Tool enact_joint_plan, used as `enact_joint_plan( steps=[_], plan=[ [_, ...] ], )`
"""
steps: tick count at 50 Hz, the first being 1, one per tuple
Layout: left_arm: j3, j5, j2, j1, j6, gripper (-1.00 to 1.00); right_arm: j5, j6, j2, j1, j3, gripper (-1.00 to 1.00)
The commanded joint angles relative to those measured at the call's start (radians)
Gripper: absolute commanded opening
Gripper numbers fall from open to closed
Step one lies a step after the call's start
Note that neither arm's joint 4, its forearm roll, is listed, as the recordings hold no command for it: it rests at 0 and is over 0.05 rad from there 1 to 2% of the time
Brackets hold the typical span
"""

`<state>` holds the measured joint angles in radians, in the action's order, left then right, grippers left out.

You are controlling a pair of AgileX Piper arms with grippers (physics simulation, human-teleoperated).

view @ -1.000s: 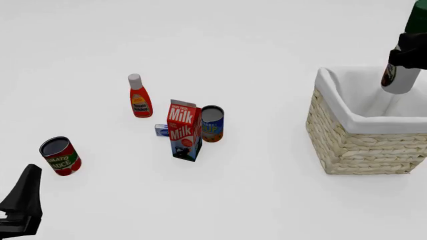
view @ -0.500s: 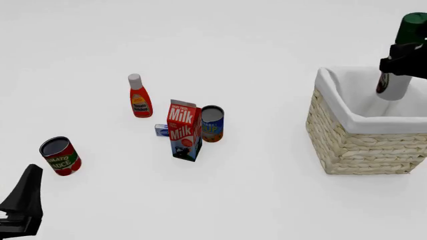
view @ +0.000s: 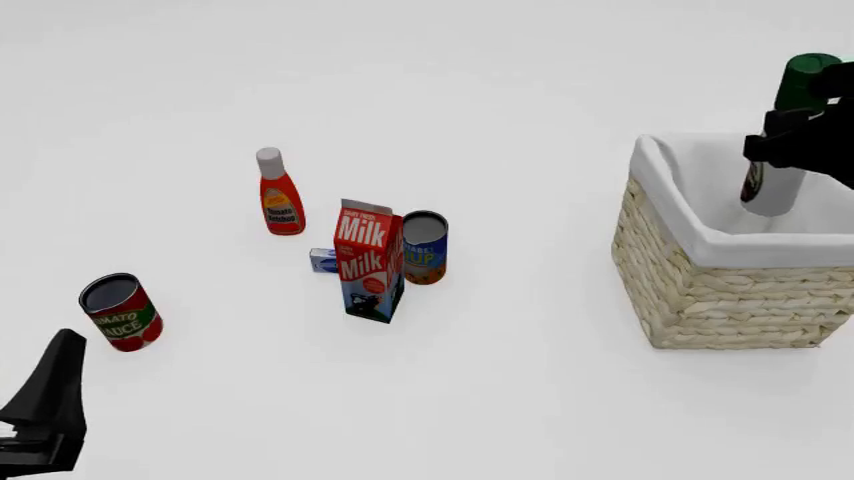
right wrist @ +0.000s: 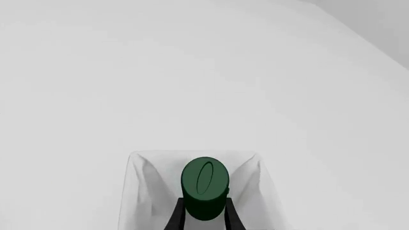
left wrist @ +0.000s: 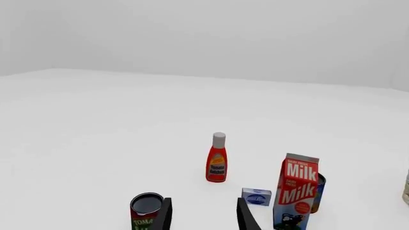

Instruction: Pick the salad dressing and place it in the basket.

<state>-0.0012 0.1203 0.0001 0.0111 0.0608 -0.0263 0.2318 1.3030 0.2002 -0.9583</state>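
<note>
Hanging over the basket [view: 694,290], white green-capped salad dressing [view: 778,170].

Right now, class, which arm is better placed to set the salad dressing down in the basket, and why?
The right. Its end effector already grips the salad dressing over the wicker basket, bottle bottom inside the rim. The left end effector sits open at the table's near left, far from the basket.

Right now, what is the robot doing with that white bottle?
The right gripper holds the salad dressing upright over the basket, its lower end already below the rim. The left gripper waits open near the tomato sauce can. The red bottle and milk carton stand untouched.
</note>
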Motion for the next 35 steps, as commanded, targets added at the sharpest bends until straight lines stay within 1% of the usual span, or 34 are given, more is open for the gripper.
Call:
enact_joint_plan(
  steps=[1, 35],
  plan=[
    [0.001, -0.003, 0.000, 0.001, 0.001, 1.00, -0.027, -0.023, 0.020, 0.005, 0.006, -1.00],
    [0.001, -0.008, 0.000, 0.007, 0.005, 1.00, -0.081, -0.040, 0.045, 0.013, 0.057, -1.00]
  ],
)
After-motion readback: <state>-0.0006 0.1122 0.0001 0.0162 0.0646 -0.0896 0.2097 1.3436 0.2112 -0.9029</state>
